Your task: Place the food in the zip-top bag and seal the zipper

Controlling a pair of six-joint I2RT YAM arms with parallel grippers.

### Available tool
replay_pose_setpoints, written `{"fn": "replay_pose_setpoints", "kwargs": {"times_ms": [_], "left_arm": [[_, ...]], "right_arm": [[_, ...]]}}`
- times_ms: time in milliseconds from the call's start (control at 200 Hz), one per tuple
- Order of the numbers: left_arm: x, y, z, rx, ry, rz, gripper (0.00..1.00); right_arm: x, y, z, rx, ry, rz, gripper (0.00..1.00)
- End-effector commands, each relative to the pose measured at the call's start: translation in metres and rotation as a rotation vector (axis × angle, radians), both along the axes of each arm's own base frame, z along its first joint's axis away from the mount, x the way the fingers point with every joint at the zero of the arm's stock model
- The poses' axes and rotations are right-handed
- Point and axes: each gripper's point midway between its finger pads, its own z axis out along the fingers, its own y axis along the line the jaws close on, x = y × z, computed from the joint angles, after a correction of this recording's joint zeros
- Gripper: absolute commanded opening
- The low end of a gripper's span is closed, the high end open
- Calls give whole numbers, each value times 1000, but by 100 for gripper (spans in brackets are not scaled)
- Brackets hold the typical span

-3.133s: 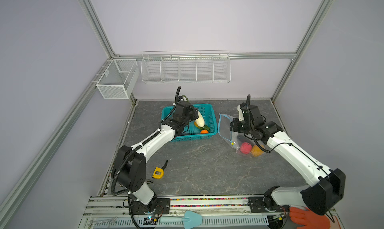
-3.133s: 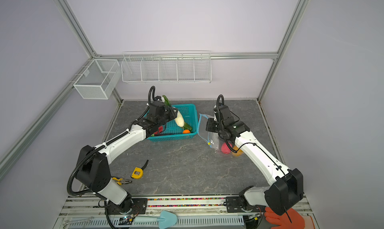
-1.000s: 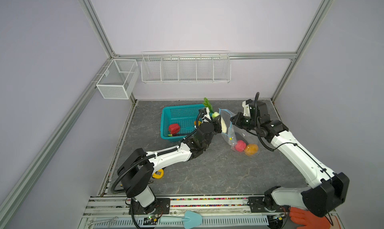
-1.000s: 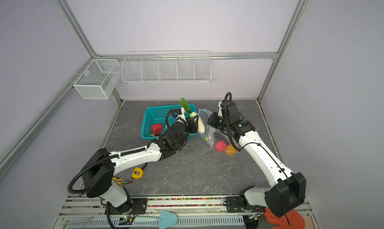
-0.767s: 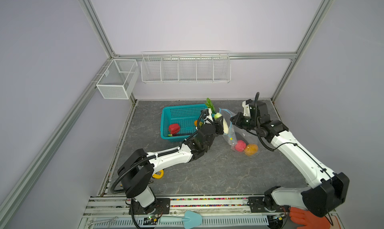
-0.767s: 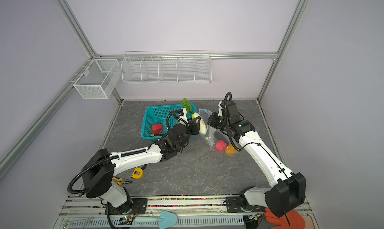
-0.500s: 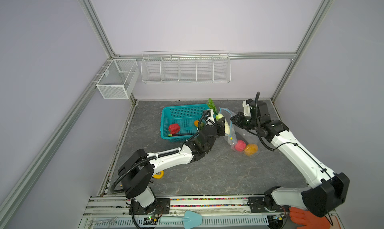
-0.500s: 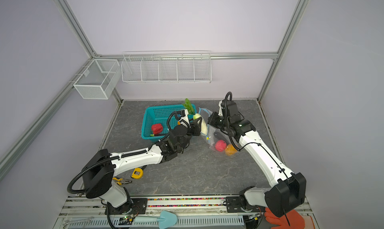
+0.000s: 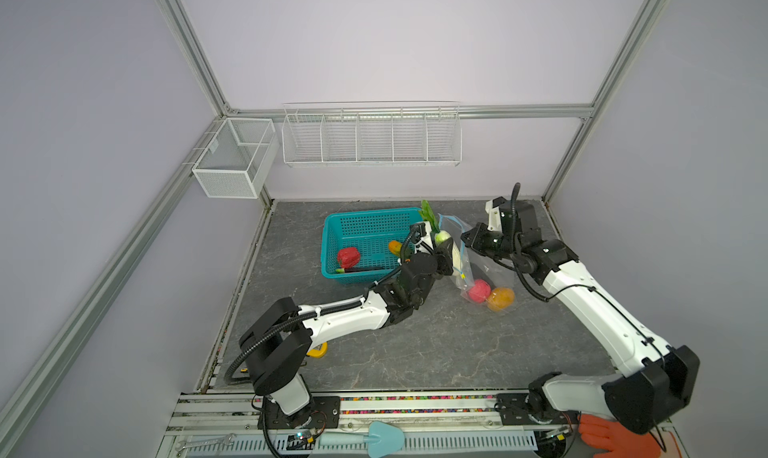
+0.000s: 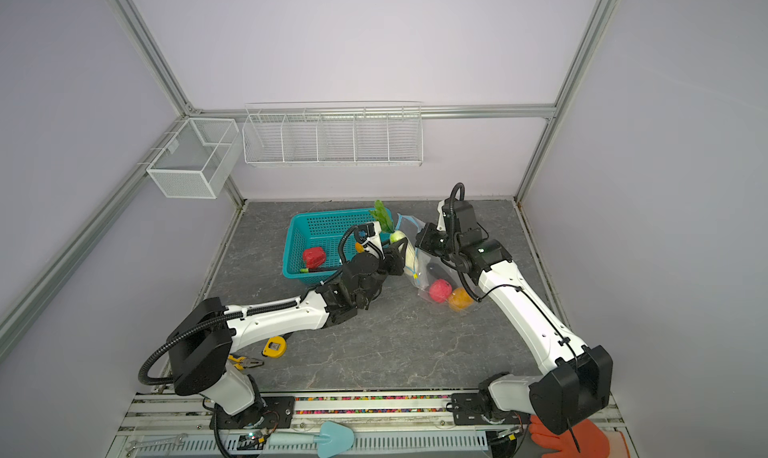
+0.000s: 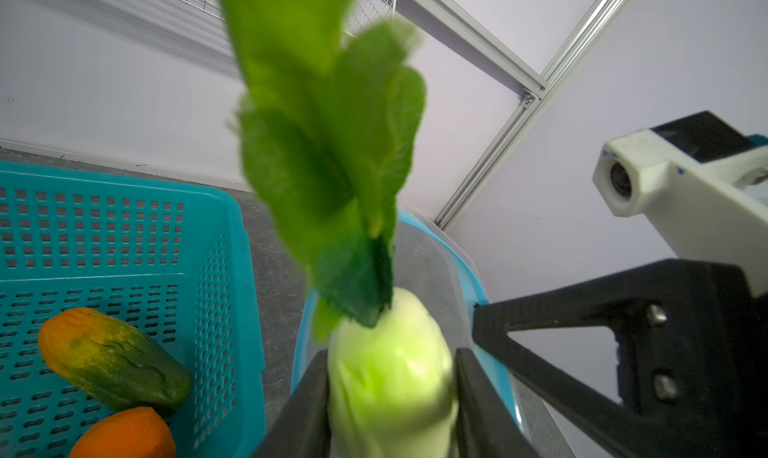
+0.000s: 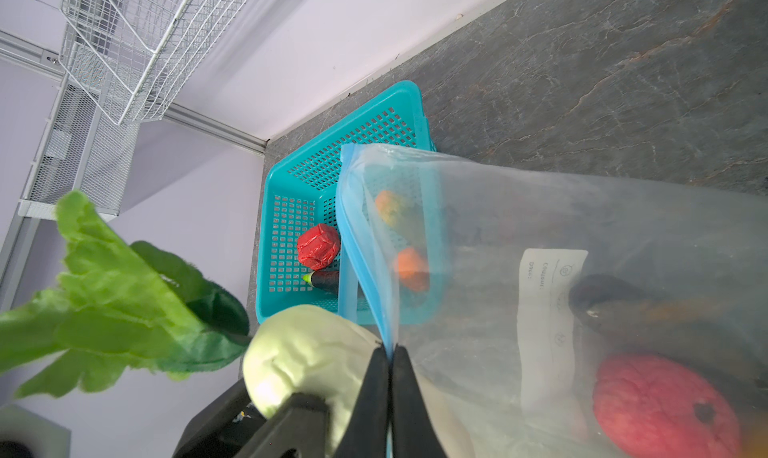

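My left gripper [image 9: 451, 255] [image 11: 390, 364] is shut on a white radish [image 9: 445, 240] [image 11: 390, 393] with green leaves [image 10: 381, 218], held at the mouth of the clear zip-top bag [image 9: 484, 264] [image 10: 434, 264]. My right gripper [image 9: 467, 239] [image 12: 390, 352] is shut on the light-blue zipper strip [image 12: 357, 235], holding the mouth up. Inside the bag lie pink food [image 9: 478, 290] [image 12: 665, 406], an orange piece [image 9: 500, 298] and a dark piece [image 10: 436, 271]. A red piece [image 9: 348, 257], an orange one [image 11: 124, 435] and an orange-green one [image 11: 112, 360] remain in the basket. The slider tab is not clearly seen.
The teal perforated basket [image 9: 332, 227] [image 10: 297, 227] stands just left of the bag, close to my left arm. A yellow tape measure [image 10: 275, 346] and pliers [image 10: 245, 362] lie near the left arm's base. White wire racks [image 9: 370, 135] hang on the back wall.
The left gripper has carried the radish a little further right, up against the bag's mouth. The right gripper has kept its hold on the bag's edge.
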Motion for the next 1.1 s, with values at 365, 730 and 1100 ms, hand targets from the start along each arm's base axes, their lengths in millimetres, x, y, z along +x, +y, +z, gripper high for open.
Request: {"fn": "replay_pose_setpoints", "kwargs": {"times_ms": [365,730,1100], "left_arm": [[1,-11,-25,30,-1,-20,48],[0,-13,-24,34,0,-28,61],[-4,-6,-12,9,30,-29,61]], "right_arm": [[3,-2,10,23,-21,-11,7],[2,-4,11,26,-24,-16,7],[0,-8,12,23,-28,-22,7]]}}
